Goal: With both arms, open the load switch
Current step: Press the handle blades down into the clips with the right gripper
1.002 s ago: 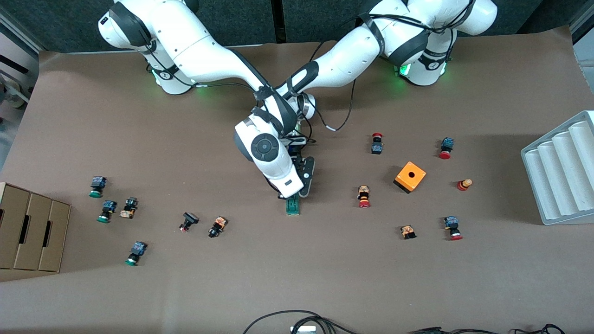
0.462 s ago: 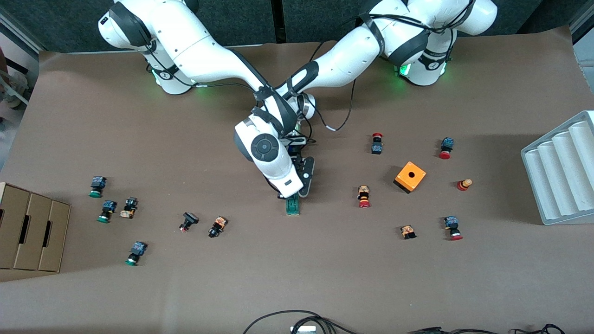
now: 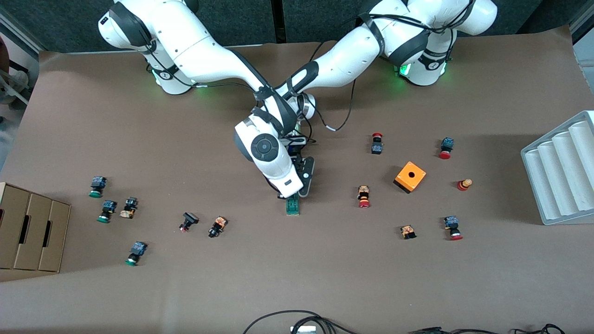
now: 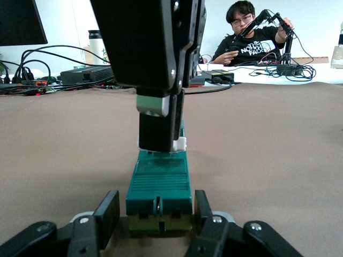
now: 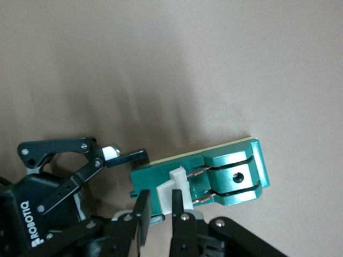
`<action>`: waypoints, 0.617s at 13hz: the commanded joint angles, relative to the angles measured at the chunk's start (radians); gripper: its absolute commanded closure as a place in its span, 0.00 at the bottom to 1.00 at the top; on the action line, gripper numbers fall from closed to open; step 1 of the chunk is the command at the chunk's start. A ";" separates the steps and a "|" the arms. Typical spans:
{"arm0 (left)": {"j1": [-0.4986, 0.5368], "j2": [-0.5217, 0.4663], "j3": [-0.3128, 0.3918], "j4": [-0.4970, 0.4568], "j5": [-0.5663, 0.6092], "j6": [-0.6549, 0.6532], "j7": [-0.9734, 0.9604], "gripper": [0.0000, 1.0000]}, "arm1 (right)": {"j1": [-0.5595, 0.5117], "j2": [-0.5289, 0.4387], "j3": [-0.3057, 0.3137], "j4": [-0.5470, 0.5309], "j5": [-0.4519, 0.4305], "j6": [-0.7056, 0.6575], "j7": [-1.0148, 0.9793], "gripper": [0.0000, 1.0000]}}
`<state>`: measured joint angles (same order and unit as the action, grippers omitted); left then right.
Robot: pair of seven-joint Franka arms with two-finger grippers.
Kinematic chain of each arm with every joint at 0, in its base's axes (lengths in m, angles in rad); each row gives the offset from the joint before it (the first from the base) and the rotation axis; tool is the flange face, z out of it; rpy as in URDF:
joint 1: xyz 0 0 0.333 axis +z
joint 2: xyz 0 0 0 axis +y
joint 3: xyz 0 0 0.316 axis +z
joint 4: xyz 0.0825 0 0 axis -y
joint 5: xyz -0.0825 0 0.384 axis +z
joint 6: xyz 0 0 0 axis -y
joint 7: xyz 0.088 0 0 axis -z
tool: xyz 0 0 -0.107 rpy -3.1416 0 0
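Observation:
The dark-green load switch [image 3: 292,205] lies flat at mid-table, and both arms meet over it. My left gripper [image 4: 157,206] lies low at the switch's end nearer the robots' bases. It is partly open around that end, one finger on each side. In the right wrist view one of its fingers [image 5: 126,157] is near the switch's [image 5: 225,171] side. My right gripper [image 5: 159,201] comes down from above. It is shut on the white sliding piece [image 5: 179,184], which sits across the green body. In the front view the right arm's white hand [image 3: 278,167] hides its fingertips.
An orange cube box [image 3: 410,176] and several red push buttons lie toward the left arm's end. Green and dark buttons are scattered toward the right arm's end. A cardboard box [image 3: 28,232] and a white ridged tray [image 3: 561,171] stand at the table's two ends. Cables [image 3: 297,320] lie at the front edge.

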<state>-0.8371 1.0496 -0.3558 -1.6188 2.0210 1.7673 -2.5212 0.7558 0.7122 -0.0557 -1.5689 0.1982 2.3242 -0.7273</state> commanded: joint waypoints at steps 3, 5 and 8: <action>-0.016 0.047 0.012 0.008 -0.013 -0.005 -0.001 0.37 | 0.010 0.016 -0.004 -0.014 -0.029 0.041 0.025 0.78; -0.016 0.046 0.012 0.007 -0.013 -0.005 -0.001 0.37 | 0.010 0.018 -0.004 -0.014 -0.029 0.043 0.025 0.78; -0.016 0.047 0.014 0.007 -0.012 -0.005 -0.001 0.37 | 0.011 0.016 -0.004 -0.014 -0.028 0.043 0.025 0.78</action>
<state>-0.8375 1.0496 -0.3554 -1.6187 2.0211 1.7672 -2.5209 0.7562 0.7167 -0.0537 -1.5745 0.1982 2.3394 -0.7273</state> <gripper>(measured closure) 0.366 0.771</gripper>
